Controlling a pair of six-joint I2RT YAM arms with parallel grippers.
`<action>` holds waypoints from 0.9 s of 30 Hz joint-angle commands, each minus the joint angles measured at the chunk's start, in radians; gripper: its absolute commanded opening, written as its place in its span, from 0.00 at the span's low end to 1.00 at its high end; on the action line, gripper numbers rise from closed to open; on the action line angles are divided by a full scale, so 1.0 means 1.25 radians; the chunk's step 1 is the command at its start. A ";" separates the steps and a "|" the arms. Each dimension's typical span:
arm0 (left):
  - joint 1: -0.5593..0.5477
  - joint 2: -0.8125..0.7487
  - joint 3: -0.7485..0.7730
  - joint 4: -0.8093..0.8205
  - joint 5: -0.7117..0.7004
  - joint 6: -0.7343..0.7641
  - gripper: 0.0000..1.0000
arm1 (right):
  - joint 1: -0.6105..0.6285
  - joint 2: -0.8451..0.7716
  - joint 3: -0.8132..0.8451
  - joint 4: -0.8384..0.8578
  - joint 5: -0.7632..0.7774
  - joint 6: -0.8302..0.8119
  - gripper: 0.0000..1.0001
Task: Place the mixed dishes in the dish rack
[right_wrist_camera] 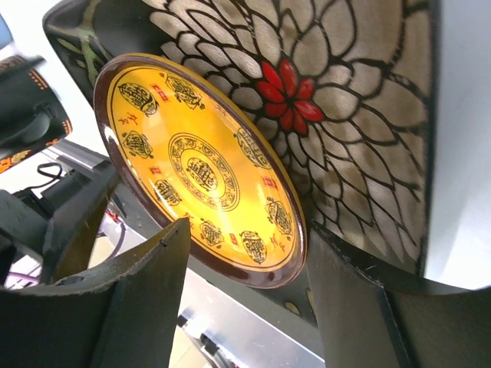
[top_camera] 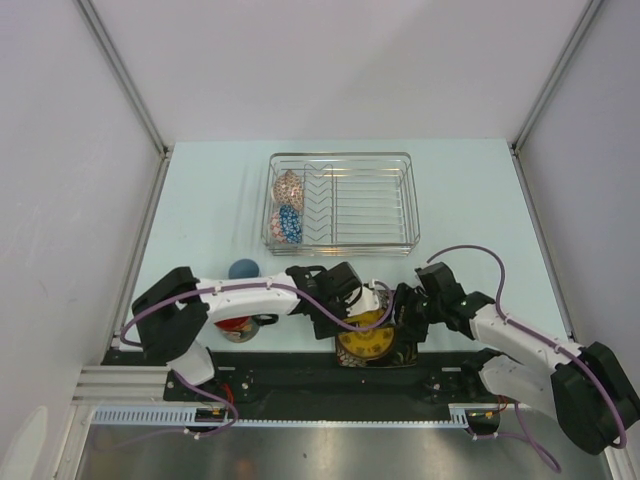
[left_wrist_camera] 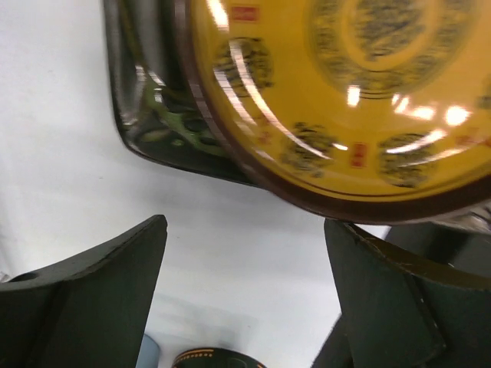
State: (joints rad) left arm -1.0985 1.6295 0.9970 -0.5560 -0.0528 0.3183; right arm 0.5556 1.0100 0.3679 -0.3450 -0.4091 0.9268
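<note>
A yellow round plate (top_camera: 364,343) (right_wrist_camera: 199,169) lies on a dark square plate (top_camera: 400,356) (right_wrist_camera: 345,100) at the table's near edge. My right gripper (top_camera: 396,318) (right_wrist_camera: 247,230) has a finger on each side of the yellow plate's near rim, tips at the rim; whether they press on it does not show. My left gripper (top_camera: 346,316) (left_wrist_camera: 245,224) stands open over bare table beside the square plate's corner (left_wrist_camera: 153,115). The red-inside mug (top_camera: 238,325) and the light-blue cup (top_camera: 243,269) stand on the left. The dish rack (top_camera: 405,200) holds the reddish-white bowl (top_camera: 288,188) and the blue-patterned bowl (top_camera: 288,225).
The black mounting rail (top_camera: 290,372) runs along the near edge, right under the plates' overhang. Metal frame posts (top_camera: 120,75) rise at the table's far corners. The rack's right half shows only bare divider prongs (top_camera: 365,205).
</note>
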 commanded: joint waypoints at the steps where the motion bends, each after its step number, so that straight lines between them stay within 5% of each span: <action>1: -0.029 -0.068 -0.028 0.023 0.091 0.021 0.89 | 0.002 0.034 -0.019 0.046 0.018 0.011 0.65; 27: -0.049 0.029 0.004 0.086 0.072 0.035 0.89 | 0.022 0.023 0.027 0.204 -0.030 0.040 0.58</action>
State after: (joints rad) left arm -1.1545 1.6413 0.9749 -0.5552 0.0097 0.3595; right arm 0.5610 1.0855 0.3668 -0.2085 -0.4263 0.9539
